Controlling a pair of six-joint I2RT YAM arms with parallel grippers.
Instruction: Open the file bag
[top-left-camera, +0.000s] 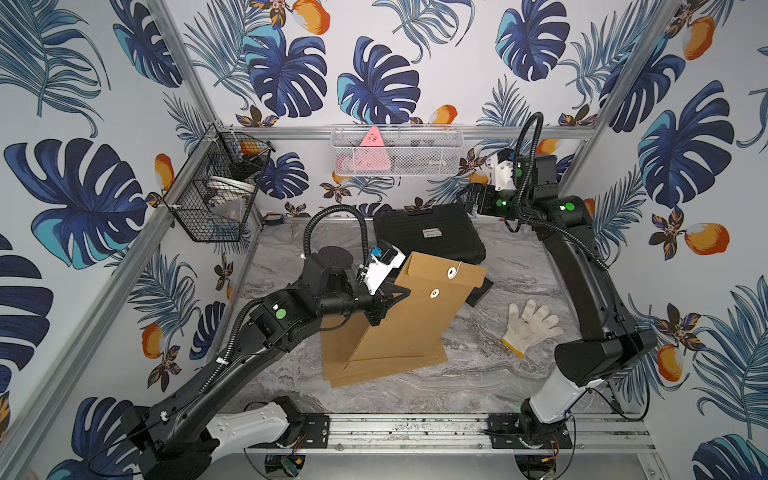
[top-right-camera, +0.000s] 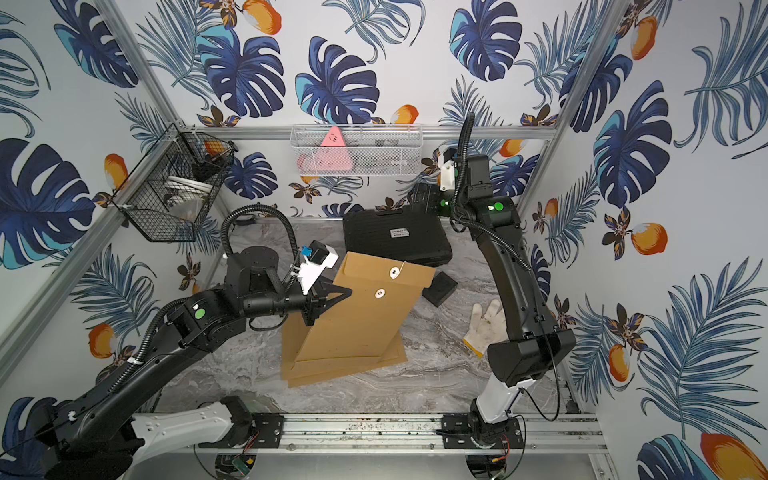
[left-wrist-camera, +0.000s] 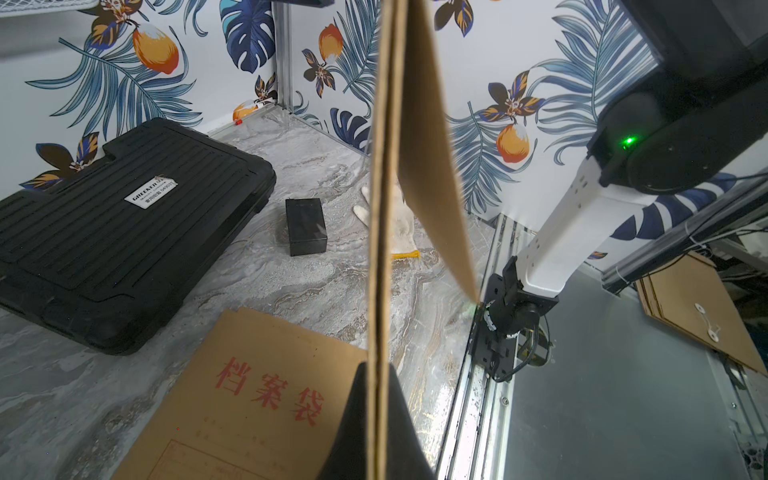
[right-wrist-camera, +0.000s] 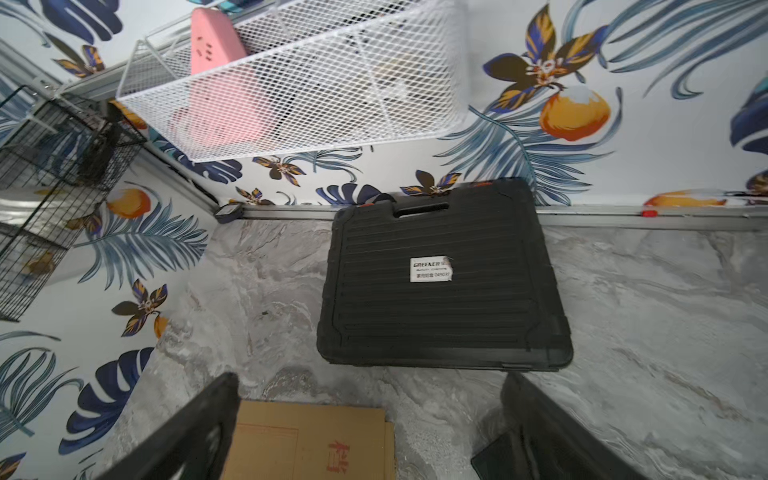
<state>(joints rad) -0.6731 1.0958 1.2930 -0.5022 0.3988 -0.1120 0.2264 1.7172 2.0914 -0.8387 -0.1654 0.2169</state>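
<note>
In both top views, the brown file bag (top-left-camera: 415, 316) (top-right-camera: 357, 316) stands nearly upright at the centre of the marble surface (top-left-camera: 478, 374). Its lower edge comes down over more brown bags (top-left-camera: 386, 368) lying flat; whether they touch cannot be told. Two round string buttons and a loose white string show on its upper face.

The left arm reaches in from 8 o'clock, forearm level. The left tool (top-left-camera: 392, 297) (top-right-camera: 336, 295) is clamped narrow on the bag's side edge.

Only the left wrist view shows the bag edge-on (left-wrist-camera: 380, 208), pinched between the left tool's dark fingers (left-wrist-camera: 349, 436), with its flap angling away from the body. It also shows red printed characters on a flat bag (left-wrist-camera: 249, 395) and a small black box (left-wrist-camera: 305, 226) beside a white glove (left-wrist-camera: 401, 226).

The right arm rises from 5 o'clock and bends toward 1 o'clock. The right tool (top-left-camera: 469, 199) (top-right-camera: 419, 195) is held high near the back wall, well apart from the file bag.

The right wrist view shows that the right tool (right-wrist-camera: 370, 378) is wide and holds nothing. Below it lies a ribbed black case (right-wrist-camera: 444, 282) at 12 o'clock, and above the case hangs a white mesh basket (right-wrist-camera: 311, 124) holding a pink object (right-wrist-camera: 216, 50).
</note>
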